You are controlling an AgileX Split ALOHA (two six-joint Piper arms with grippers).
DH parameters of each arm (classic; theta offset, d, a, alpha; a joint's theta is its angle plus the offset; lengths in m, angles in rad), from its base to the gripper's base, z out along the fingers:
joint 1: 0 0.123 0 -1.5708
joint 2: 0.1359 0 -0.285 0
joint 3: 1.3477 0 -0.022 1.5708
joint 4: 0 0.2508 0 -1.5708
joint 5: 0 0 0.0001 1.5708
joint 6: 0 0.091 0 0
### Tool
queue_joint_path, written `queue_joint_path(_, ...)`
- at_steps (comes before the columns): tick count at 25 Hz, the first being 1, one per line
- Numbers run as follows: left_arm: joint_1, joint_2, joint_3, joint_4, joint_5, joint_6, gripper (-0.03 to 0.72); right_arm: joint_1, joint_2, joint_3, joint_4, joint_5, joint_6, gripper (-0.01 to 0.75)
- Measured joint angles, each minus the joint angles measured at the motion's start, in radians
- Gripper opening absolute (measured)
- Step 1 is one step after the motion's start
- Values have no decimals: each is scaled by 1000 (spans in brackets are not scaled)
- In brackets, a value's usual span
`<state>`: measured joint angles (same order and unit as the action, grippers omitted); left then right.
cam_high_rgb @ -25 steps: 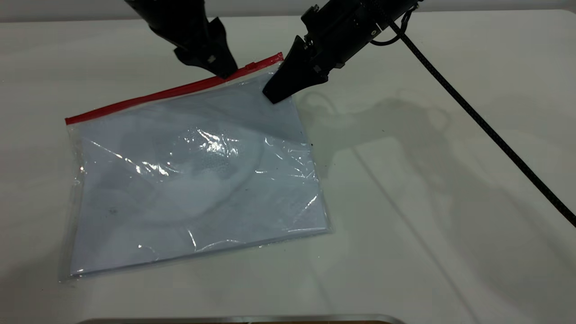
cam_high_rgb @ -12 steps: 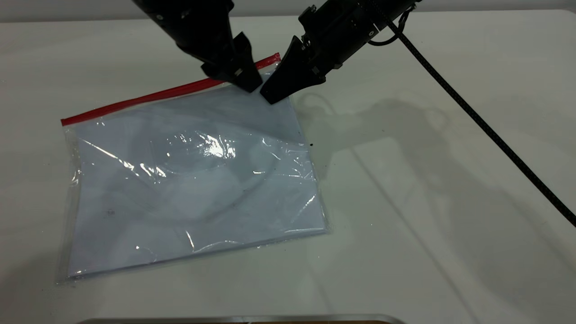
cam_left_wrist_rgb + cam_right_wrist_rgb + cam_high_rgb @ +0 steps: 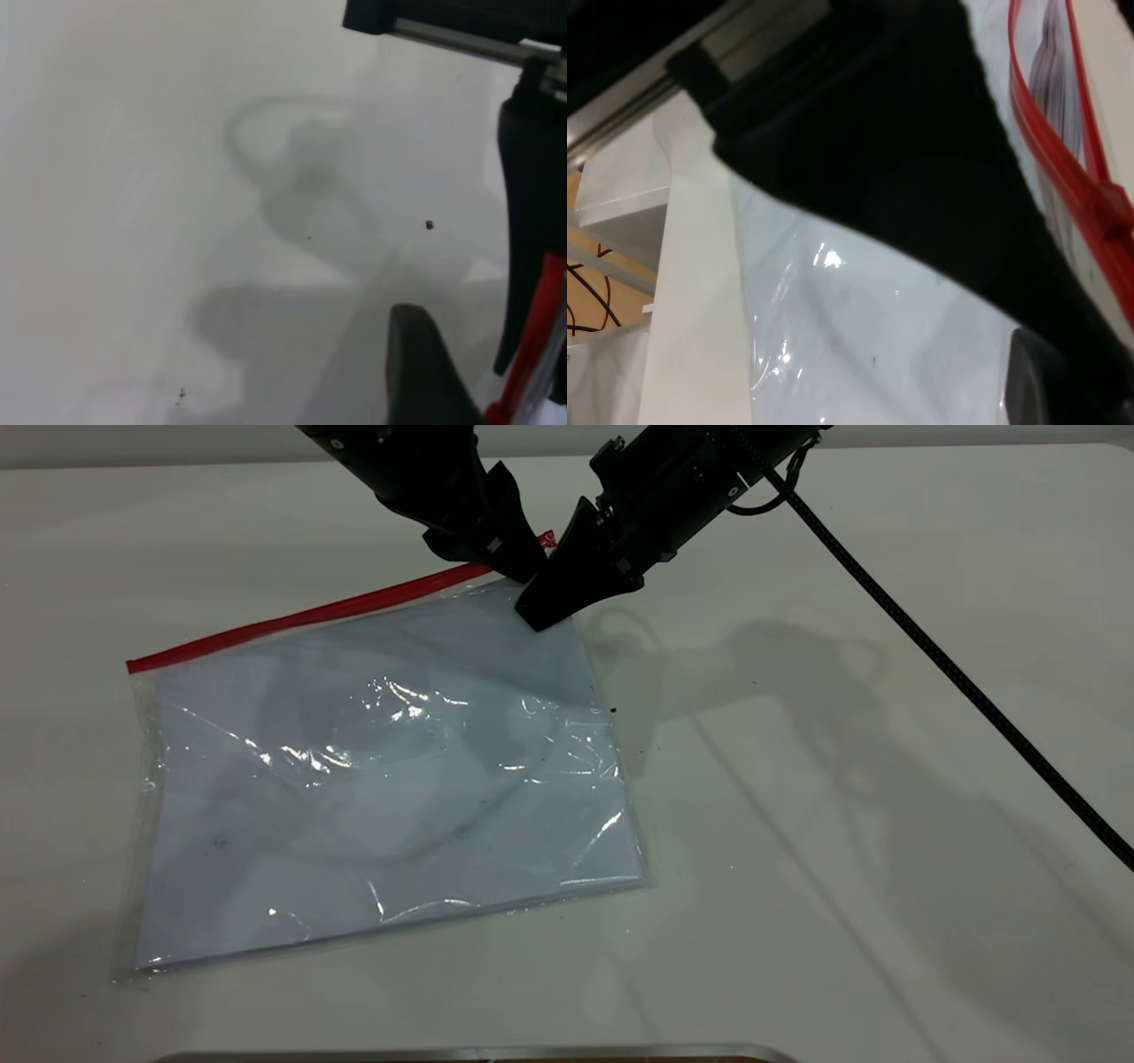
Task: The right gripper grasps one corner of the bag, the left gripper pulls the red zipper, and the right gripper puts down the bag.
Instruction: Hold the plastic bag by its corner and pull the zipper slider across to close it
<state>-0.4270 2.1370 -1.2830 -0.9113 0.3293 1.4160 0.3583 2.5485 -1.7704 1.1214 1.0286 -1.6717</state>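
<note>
The bag (image 3: 381,771), a clear pouch with white sheets inside, lies mostly flat on the white table (image 3: 842,824). The red zipper (image 3: 301,615) runs along its far edge. My left gripper (image 3: 524,571) comes down from above and is closing on the zipper close to the bag's far right corner. In the left wrist view the red zipper (image 3: 536,332) runs beside one of its fingers (image 3: 425,372). My right gripper (image 3: 539,613) is shut on the bag's far right corner, right next to the left one. The right wrist view shows the bag (image 3: 868,345) and the zipper (image 3: 1063,159).
A black braided cable (image 3: 974,691) trails from the right arm across the table's right side. A metal edge (image 3: 478,1052) shows at the front border. Off the table's edge, the right wrist view has loose wires (image 3: 589,301).
My left gripper has slid to the right along the red zipper, from about its right third to the corner beside the right gripper. The right gripper has stayed on the corner.
</note>
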Motion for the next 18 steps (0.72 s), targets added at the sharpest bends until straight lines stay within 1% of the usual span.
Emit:
queue_joint_path(4, 0, 0, 0, -3, 10, 2, 296, 0, 0, 0, 0, -1, 0, 36)
queue_joint_path(6, 0, 0, 0, -4, 14, 1, 264, 0, 0, 0, 1, -1, 0, 36)
queue_joint_path(8, 0, 0, 0, -4, 15, 2, 251, 0, 0, 0, 1, -2, 0, 37)
queue_joint_path(18, 0, 0, 0, -1, 15, 3, 244, 0, 0, 0, 1, -2, 0, 37)
